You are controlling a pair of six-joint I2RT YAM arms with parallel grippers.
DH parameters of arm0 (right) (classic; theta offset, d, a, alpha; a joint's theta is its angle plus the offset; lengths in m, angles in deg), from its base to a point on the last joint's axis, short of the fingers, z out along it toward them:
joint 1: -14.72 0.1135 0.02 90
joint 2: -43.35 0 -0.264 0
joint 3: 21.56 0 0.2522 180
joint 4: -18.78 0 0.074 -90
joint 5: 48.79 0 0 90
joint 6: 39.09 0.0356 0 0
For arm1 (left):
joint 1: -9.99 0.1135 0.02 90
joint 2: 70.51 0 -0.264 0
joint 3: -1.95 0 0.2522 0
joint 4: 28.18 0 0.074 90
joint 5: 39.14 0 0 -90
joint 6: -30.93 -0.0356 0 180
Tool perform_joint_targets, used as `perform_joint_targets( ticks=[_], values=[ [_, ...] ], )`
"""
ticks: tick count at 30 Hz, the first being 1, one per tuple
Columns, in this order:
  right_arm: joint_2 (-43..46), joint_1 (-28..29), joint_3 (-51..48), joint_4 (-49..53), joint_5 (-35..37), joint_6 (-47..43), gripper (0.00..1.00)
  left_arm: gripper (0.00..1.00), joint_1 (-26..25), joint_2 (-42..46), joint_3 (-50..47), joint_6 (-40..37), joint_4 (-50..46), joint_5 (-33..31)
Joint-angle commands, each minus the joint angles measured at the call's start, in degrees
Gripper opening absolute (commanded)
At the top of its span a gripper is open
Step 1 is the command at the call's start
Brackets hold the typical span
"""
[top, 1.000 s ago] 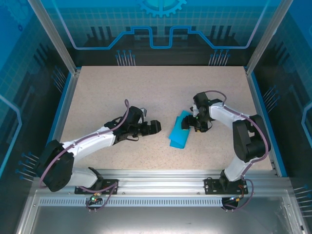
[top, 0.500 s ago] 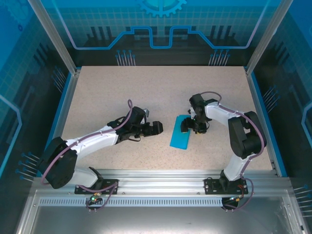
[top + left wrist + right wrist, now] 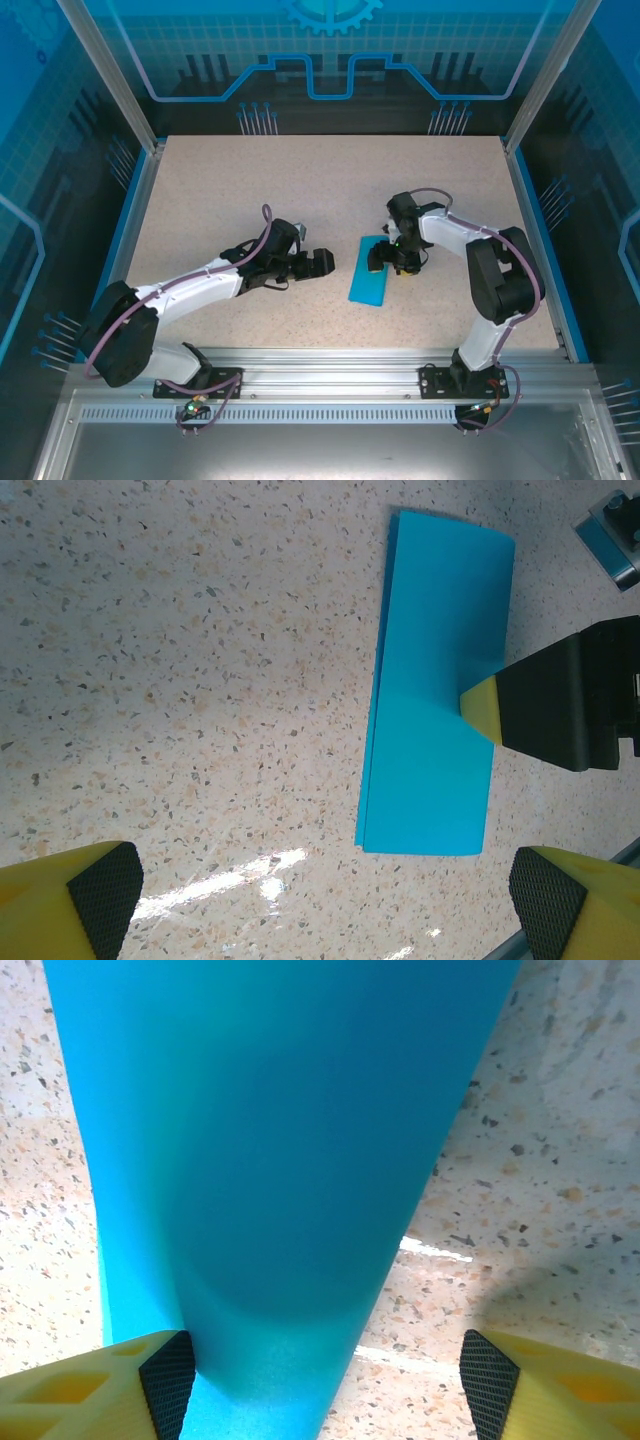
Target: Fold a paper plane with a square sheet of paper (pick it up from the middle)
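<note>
Right gripper (image 3: 387,262), jaws parted and empty, covers the middle of the right edge of the square sheet of paper (image 3: 367,284), a teal half-folded strip flat on the table (image 3: 300,190); left gripper (image 3: 318,262) gapes empty.

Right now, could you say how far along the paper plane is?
Done: the teal-blue square sheet of paper lies folded in half. In hand: the open right gripper rests one fingertip on it; the left gripper hovers open. Left: nose and wing folds.
</note>
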Motion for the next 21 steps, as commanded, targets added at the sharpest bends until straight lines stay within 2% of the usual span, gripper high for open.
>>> perform_joint_targets(
  ticks=[1, 11, 21],
  values=[
    [-1.58, 0.54, 1.13, 0.45, -0.39, 0.58, 0.75, 0.98, -0.49, -0.12, 2.02, -1.06, -0.56, -0.22],
    [-1.83, -0.50, 0.74, -1.53, -1.73, 2.73, 0.75, 0.99, -0.54, 0.23, 1.54, -0.99, -0.99, -0.35],
    [-3.16, -0.51, 1.04, -0.06, -1.62, -0.30, 0.73, 0.98, -0.58, -0.04, 1.66, -1.46, -0.74, -0.04]
  ],
)
